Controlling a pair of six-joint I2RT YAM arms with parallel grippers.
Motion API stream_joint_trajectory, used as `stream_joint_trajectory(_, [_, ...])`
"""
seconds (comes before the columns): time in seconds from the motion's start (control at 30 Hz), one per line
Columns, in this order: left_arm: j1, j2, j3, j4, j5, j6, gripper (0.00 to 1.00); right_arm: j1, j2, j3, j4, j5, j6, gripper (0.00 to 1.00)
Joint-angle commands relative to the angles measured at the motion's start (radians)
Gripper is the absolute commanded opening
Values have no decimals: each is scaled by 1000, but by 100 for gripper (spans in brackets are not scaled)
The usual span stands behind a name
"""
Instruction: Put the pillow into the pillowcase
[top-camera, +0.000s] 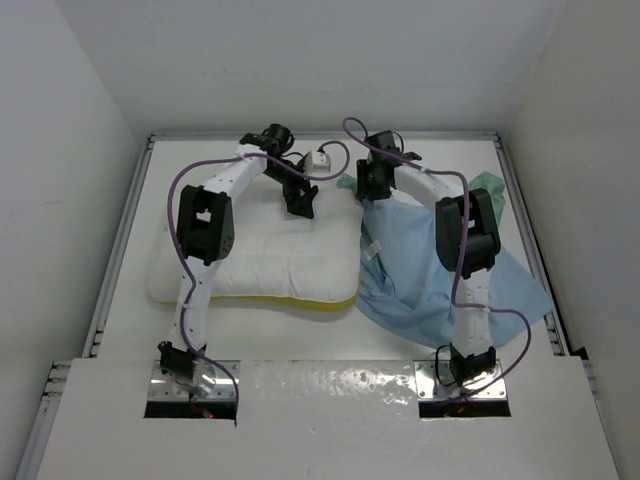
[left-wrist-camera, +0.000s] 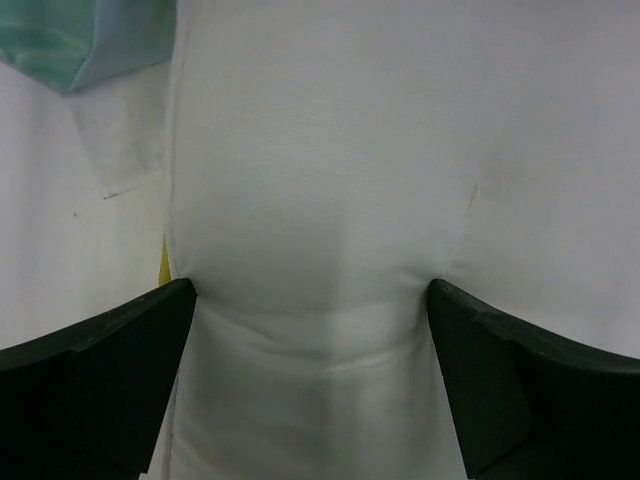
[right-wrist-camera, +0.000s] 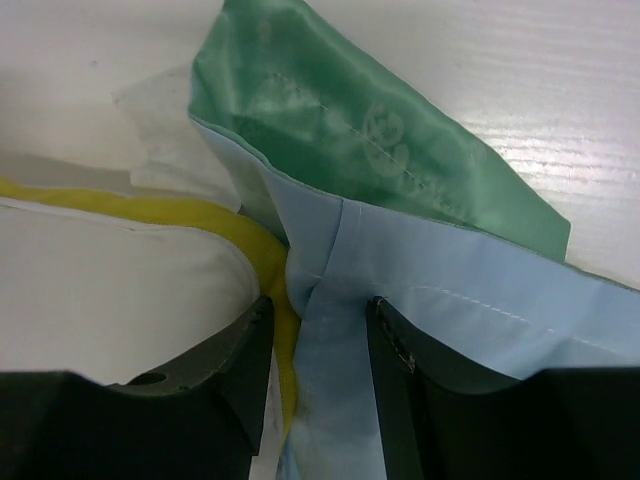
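White-walled booth, white table (top-camera: 300, 335) beneath. Across the left centre of the top view: the pillow (top-camera: 280, 255), flat and plump, long side running left to right, not yet inside anything. Lower right of that view: the pillowcase (top-camera: 415, 285), crumpled, blue face up, touching the pillow's right end, with much of it heaped under the right arm (top-camera: 462, 235). Judged as the opening step, mouth to be brought over the pillow's corner. Left gripper (left-wrist-camera: 312, 295): open around a bulge of pillow near its far right corner, fabric creased where the fingers press in. Right gripper (right-wrist-camera: 318, 305): part open around a fold of blue hem just beside the yellow piping (right-wrist-camera: 230, 225). Cannot tell whether a pinch there would take one layer or both; if both, no mouth to enter, so better to check by lifting and looking for a gape. Advisable to raise the hem above the corner, then feed the corner under it with the left, in short pushes. Sea-green face (right-wrist-camera: 380, 130) turned out at the upper centre of the right wrist view, slippery by the look of it. Purple cables (top-camera: 178, 200) looping over both arms, worth minding. Small white tab (right-wrist-camera: 160, 150) by the corner, perhaps a label, liable to snag.
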Motion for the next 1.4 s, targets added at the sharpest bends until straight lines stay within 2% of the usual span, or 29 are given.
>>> stream_joint_trajectory(0.0, [-11, 38, -20, 156, -12, -28, 100, 6, -21, -26, -25, 68, 16, 41])
stream_joint_trajectory(0.1, [-24, 31, -82, 161, -72, 29, 97, 6, -9, -32, -40, 92, 16, 41])
stream_joint_trajectory(0.13, [-35, 34, -74, 126, -81, 54, 83, 8, -2, -35, -42, 112, 15, 40])
stream_joint_trajectory(0.2, [-38, 37, -65, 83, -60, 104, 62, 6, 2, -41, -45, 126, 19, 38])
stream_joint_trajectory(0.27, [-40, 37, -61, 26, -48, 161, 26, 8, 5, -41, -52, 151, 25, 37])
stream_joint_trajectory(0.3, [-40, 37, -47, -3, -40, 183, 1, 6, 5, -37, -60, 163, 28, 37])
stream_joint_trajectory(0.43, [-34, -8, -33, -173, -35, 316, 0, 8, -45, -31, -83, 188, 24, 45])
stream_joint_trajectory(0.53, [-34, -69, -53, -261, -84, 434, 0, 6, -140, -87, -50, 186, -20, 46])
stream_joint_trajectory(0.63, [-35, -97, -57, -253, -116, 422, 0, 8, -177, -150, -39, 169, -33, 45])
stream_joint_trajectory(0.77, [-52, -95, -28, -198, -101, 358, 0, 8, -116, -158, -28, 108, -10, 45])
stream_joint_trajectory(0.83, [-66, -91, -13, -181, -101, 329, 0, 6, -69, -126, -29, 80, 5, 42])
stream_joint_trajectory(0.97, [-78, -95, 27, -200, -109, 335, 0, 5, -36, -84, -40, 86, -1, 2])
stream_joint_trajectory(1.03, [-90, -100, 57, -285, -118, 405, 0, 5, -56, -57, -39, 99, -34, 0])
stream_joint_trajectory(1.23, [-152, -108, 85, -276, -127, 462, 0, 8, -130, 80, -10, 13, -155, 0])
stream_joint_trajectory(1.3, [-173, -100, 58, -226, -149, 447, 0, 6, -162, 81, -5, -74, -185, 0])
stream_joint_trajectory(1.33, [-178, -97, 50, -203, -153, 436, 0, 11, -174, 75, -5, -175, -229, 0])
stream_joint_trajectory(1.37, [-181, -91, 38, -124, -175, 365, 0, 15, -191, 58, -9, -221, -252, 0])
